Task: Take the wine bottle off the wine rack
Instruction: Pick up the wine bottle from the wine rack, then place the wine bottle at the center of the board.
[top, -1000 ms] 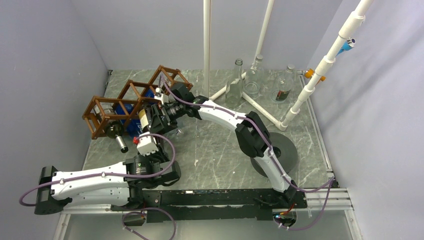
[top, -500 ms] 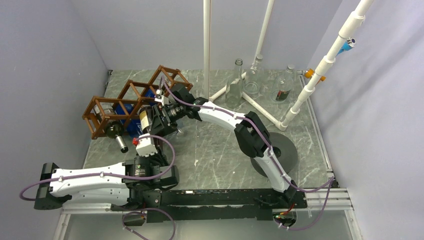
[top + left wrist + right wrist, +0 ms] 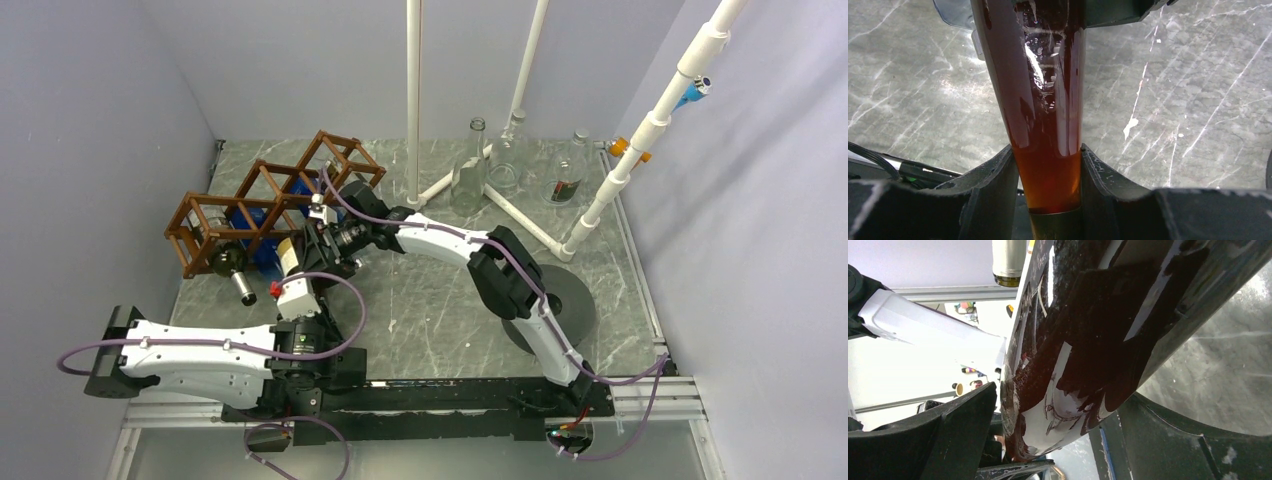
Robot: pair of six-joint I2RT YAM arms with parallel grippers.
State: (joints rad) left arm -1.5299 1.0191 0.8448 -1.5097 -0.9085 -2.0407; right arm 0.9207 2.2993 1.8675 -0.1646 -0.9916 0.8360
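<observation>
Another dark bottle [image 3: 236, 272] juts from the wine rack [image 3: 263, 166]

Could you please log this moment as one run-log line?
phase: extraction | left gripper: shut on wine bottle neck | right gripper: shut on its body | wine rack: another bottle in end cell

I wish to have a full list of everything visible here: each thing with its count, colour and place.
brown wooden open-frame wine rack: one, brown, far left.
dark amber glass wine bottle: one, pale label, at the rack's near side, held.
second dark glass bottle: one, in the rack's left end cell, neck outward.
blue objects: two, inside the rack.
clear glass bottles: three, far middle.
white plastic pipes: several, white, far side.
dark round disc: one, near right.
left gripper: shut on the bottle's neck.
right gripper: shut on its body.
</observation>
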